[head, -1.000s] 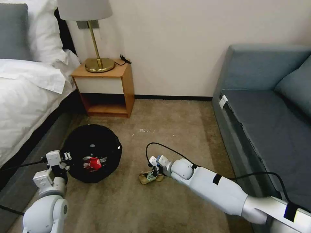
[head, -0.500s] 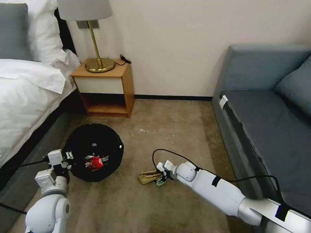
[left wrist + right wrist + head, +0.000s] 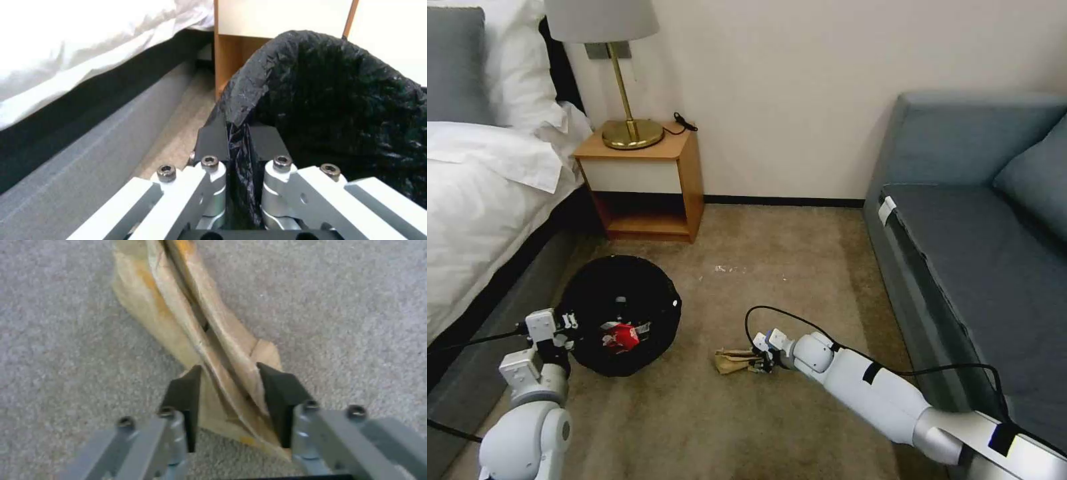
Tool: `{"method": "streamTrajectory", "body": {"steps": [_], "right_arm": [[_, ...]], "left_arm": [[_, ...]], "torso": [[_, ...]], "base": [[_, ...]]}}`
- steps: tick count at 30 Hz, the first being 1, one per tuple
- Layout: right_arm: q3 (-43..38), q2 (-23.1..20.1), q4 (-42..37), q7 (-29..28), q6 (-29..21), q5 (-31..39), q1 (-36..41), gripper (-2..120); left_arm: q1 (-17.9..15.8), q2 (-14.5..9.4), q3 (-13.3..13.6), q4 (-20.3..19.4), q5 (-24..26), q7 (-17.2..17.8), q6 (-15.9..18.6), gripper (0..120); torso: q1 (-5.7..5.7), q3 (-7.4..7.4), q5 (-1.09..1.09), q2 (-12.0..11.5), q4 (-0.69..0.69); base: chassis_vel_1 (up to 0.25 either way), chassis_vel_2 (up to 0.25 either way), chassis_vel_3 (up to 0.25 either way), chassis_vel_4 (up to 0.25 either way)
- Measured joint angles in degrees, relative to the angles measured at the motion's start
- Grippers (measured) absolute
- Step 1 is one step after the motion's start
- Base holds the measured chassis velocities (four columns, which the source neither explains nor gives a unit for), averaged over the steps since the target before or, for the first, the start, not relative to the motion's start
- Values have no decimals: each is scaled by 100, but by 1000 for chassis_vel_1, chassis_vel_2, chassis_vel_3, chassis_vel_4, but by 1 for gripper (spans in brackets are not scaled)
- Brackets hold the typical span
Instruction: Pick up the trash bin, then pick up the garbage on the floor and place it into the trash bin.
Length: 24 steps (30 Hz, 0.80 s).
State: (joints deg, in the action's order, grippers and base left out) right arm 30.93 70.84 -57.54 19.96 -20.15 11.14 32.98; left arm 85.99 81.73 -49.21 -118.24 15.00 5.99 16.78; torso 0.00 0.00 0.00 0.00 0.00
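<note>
Evidently the left gripper (image 3: 557, 328), at the lower left of the head view, had its fingers (image 3: 212, 141) pinched shut on the wrinkled black liner at the rim of the trash bin (image 3: 619, 313), a hold that kept the bin's mouth up and open; a red-white packet (image 3: 621, 337) already lay inside. Right of it, at lower centre, the tan paper bag (image 3: 735, 361) lay flat on the carpet (image 3: 774, 267). The right gripper (image 3: 763, 360) sat low at the bag's right end, fingers (image 3: 184, 396) set narrowly astride its creased fold, seemingly closing to pinch the stiffest ridge.
</note>
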Motion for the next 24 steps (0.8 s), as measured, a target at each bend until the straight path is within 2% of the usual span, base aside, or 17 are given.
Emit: {"method": "streamTrajectory", "body": {"steps": [6, 9, 12, 14, 17, 18, 24], "right_arm": [[-202, -108, -499, -166, 130, 214, 90, 11], [-575, -151, -989, -416, 383, 603, 151, 0], [-872, -188, -1364, -595, 585, 969, 155, 0], [-1069, -315, -1849, -800, 672, 1464, 95, 0], [-1075, -320, -1867, -807, 674, 1481, 93, 0], [-1223, -428, -2339, -960, 724, 1871, 40, 0], [-1268, -506, -2882, -1026, 938, 2077, 44, 0]], "left_arm": [[12, -29, -8, -5, 8, -2, 7, 6], [14, -52, -7, -6, 10, -3, 7, 6], [14, -69, -4, -24, 14, -5, 8, 6], [14, -101, -4, -26, 27, -7, 8, 6], [14, -103, -4, -26, 29, -7, 8, 6], [14, -129, -5, 7, 43, -10, 8, 6], [16, -155, 5, 41, 46, -11, 8, 6]], "torso": [[0, 0, 0, 0, 0], [0, 0, 0, 0, 0], [0, 0, 0, 0, 1], [0, 0, -1, 0, 0], [0, -1, -1, 0, 0], [0, -1, -1, 0, 0], [0, 0, -1, 1, 1]], "base": [[0, 0, 0, 0], [0, 0, 0, 0], [0, 0, 0, 0], [0, 0, 0, 0], [0, 0, 0, 0], [0, 0, 0, 0], [0, 0, 0, 0]]}}
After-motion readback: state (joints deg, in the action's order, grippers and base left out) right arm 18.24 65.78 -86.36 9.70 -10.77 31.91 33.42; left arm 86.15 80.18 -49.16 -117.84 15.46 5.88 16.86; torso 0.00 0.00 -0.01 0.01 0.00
